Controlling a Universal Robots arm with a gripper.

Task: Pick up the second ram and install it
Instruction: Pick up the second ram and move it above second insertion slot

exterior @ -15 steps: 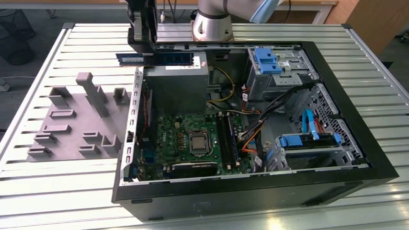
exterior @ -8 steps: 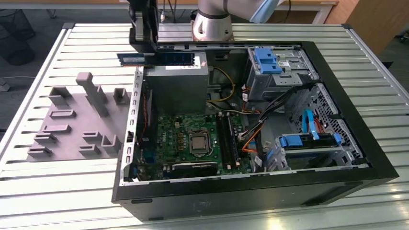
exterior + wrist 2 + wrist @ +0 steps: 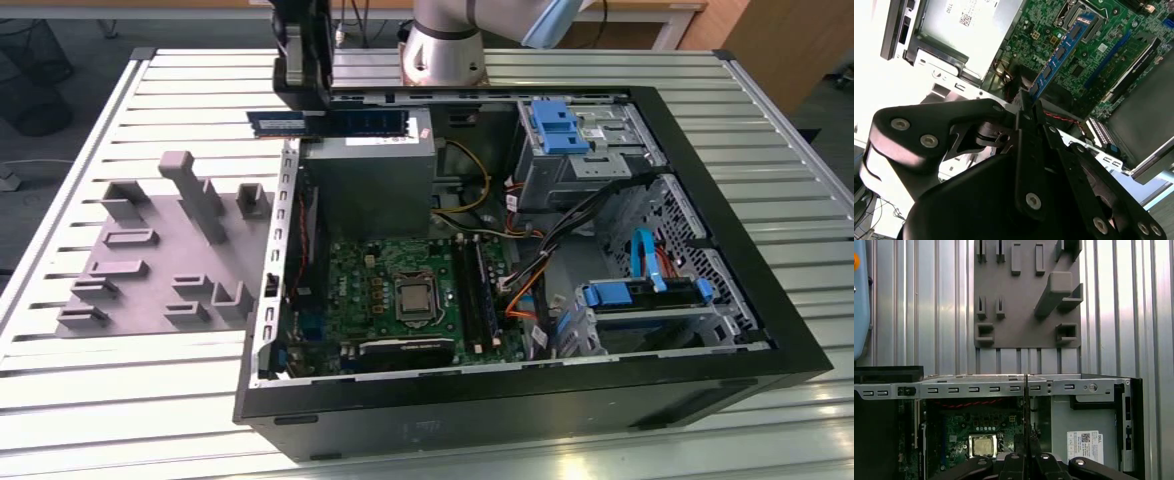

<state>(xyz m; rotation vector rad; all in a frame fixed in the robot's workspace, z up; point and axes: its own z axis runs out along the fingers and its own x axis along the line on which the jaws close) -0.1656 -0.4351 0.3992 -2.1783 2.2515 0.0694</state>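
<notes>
The second ram (image 3: 350, 122), a long dark-blue stick with a blue sticker at one end, hangs level above the far-left corner of the open computer case (image 3: 534, 400). My gripper (image 3: 304, 106) is shut on it from above. In the second wrist view the ram (image 3: 1060, 54) juts out from my gripper (image 3: 1026, 107) over the green motherboard (image 3: 1094, 45). The first wrist view has the ram (image 3: 1025, 415) edge-on as a thin dark line rising from my gripper (image 3: 1025, 458). The long black slots (image 3: 477, 292) lie on the motherboard (image 3: 374, 290), well below and nearer the exterior camera than the stick.
A grey holder plate (image 3: 147, 265) with upright pegs and pockets lies on the slatted metal table (image 3: 80, 400), on the exterior view's left of the case. Inside the case are a silver power supply (image 3: 367, 180), drive cages with blue tabs (image 3: 567, 135) and loose cables (image 3: 534, 270).
</notes>
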